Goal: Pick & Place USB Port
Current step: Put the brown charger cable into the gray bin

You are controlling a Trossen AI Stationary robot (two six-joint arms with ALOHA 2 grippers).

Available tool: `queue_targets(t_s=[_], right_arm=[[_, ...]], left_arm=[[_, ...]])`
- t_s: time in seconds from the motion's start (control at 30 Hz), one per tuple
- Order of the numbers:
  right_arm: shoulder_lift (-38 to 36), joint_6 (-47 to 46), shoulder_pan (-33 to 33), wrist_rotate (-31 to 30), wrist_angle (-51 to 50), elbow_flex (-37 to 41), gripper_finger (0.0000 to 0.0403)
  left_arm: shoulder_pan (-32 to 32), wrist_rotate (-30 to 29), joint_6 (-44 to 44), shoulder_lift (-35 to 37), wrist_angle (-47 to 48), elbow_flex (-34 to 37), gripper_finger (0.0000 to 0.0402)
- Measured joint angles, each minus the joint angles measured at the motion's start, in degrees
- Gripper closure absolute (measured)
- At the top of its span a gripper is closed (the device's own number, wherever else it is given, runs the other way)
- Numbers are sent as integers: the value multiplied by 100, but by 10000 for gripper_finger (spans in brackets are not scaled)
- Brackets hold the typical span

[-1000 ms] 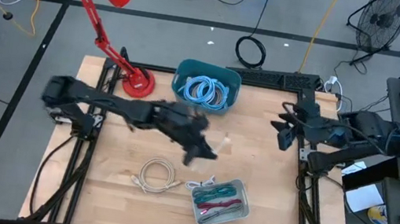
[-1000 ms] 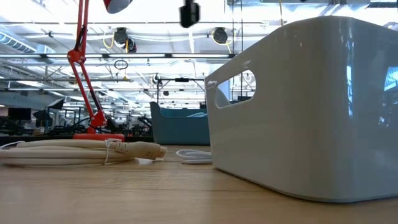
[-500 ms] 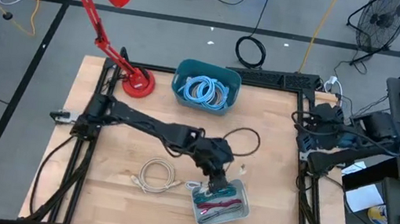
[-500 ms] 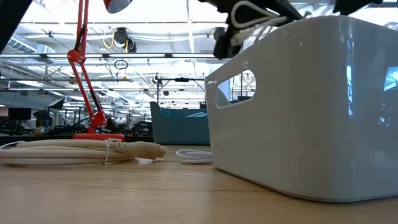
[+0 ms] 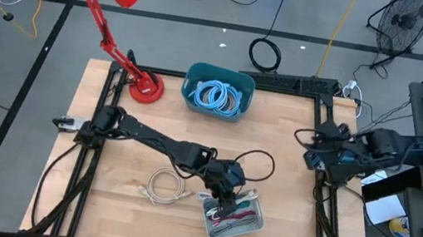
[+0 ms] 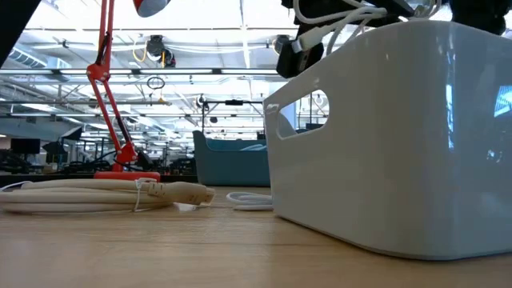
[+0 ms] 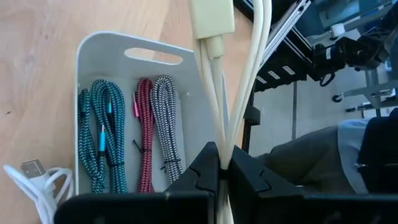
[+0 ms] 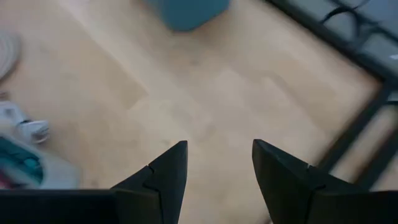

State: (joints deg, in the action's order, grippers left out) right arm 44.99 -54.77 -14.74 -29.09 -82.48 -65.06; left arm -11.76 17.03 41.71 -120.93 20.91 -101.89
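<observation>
USB cable (image 7: 214, 93), far end beyond left wrist view

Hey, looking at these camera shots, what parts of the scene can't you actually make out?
- Low view: the white bin hides its own contents behind its wall; the left gripper above is cut off by the top edge.
- Left wrist view: the cream cable pinched in the left gripper runs off the top edge, so its far end is unseen.
- High view: the right gripper at the table's right edge is too small to judge.
</observation>
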Motion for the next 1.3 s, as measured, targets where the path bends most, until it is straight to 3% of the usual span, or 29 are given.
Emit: queue_targets(t_s=[0.27, 0.5, 0.9, 1.3], right_arm=[[14, 316, 0, 390, 1002, 527, 232], [-11, 470, 0, 379, 1073, 551, 232], [-9, 492, 0, 377, 1156, 551, 232], [-9, 473, 0, 371, 1177, 551, 232]], left_arm=[[-76, 258, 83, -347, 41, 5, 387], [-75, 233, 44, -463, -342, 4, 387], [-75, 700, 82, -647, -428, 4, 387], [15, 586, -80, -755, -425, 7, 387]])
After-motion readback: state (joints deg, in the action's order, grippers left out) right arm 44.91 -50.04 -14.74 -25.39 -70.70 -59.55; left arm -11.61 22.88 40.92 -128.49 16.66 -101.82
